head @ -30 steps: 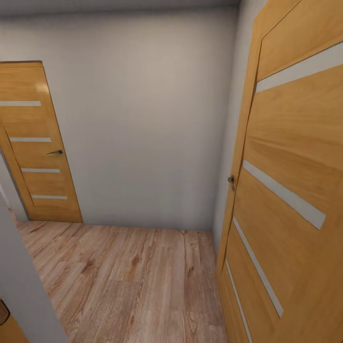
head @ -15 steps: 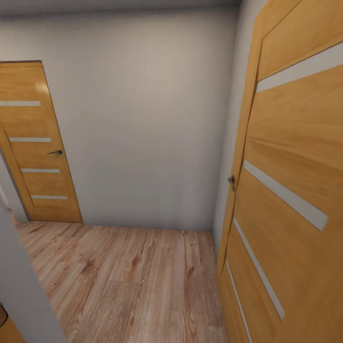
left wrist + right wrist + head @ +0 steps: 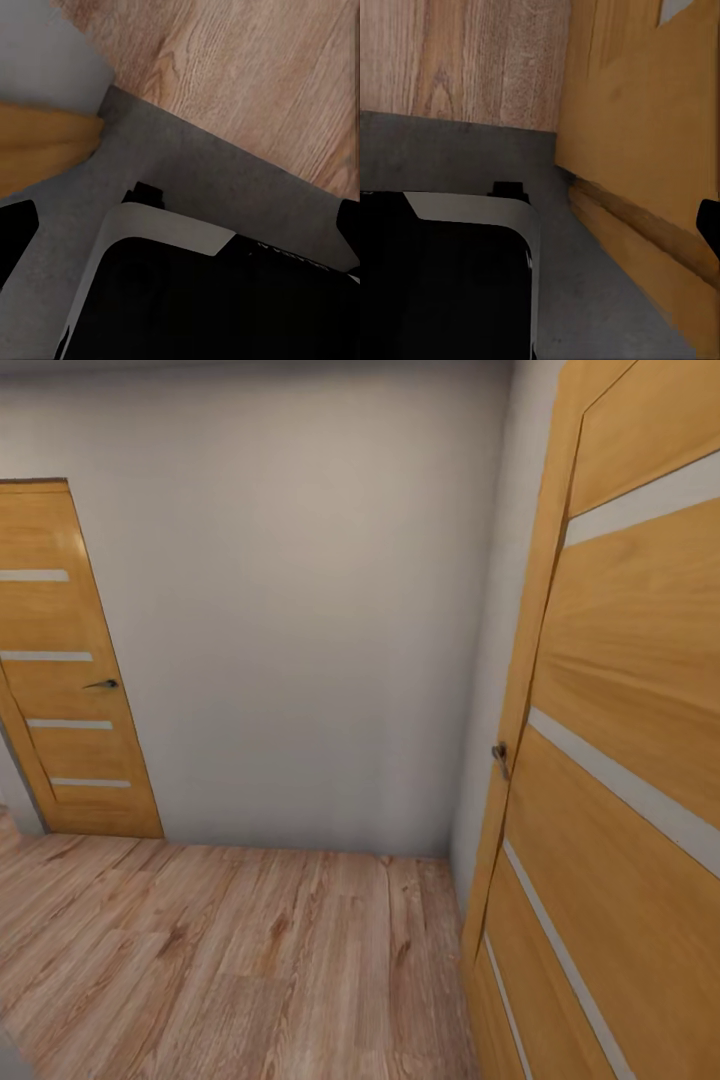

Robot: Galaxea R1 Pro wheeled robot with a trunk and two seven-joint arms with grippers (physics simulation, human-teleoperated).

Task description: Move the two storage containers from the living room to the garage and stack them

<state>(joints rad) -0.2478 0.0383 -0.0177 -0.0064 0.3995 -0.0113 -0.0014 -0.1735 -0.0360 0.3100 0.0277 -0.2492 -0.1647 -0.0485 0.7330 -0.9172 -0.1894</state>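
Light wood-plank floor (image 3: 230, 950) underfoot, bounded by a plain grey-white wall (image 3: 300, 610). Dark grey flooring (image 3: 225, 180) noted under the robot base (image 3: 187, 300) in both wrist views, meeting the planks. Two wooden doors counted: far door (image 3: 60, 660) closed, with four pale stripes and one handle; near door (image 3: 620, 760) close at the right, one handle. Storage containers not located. Tool state on either arm: cannot tell. Against the earlier frame, view shifted; grey edge at lower left mostly gone.

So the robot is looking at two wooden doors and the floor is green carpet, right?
Not quite. The two wooden doors, the far door and the near door, are there, but the floor is light wood planks, not green carpet. The head view shows it.
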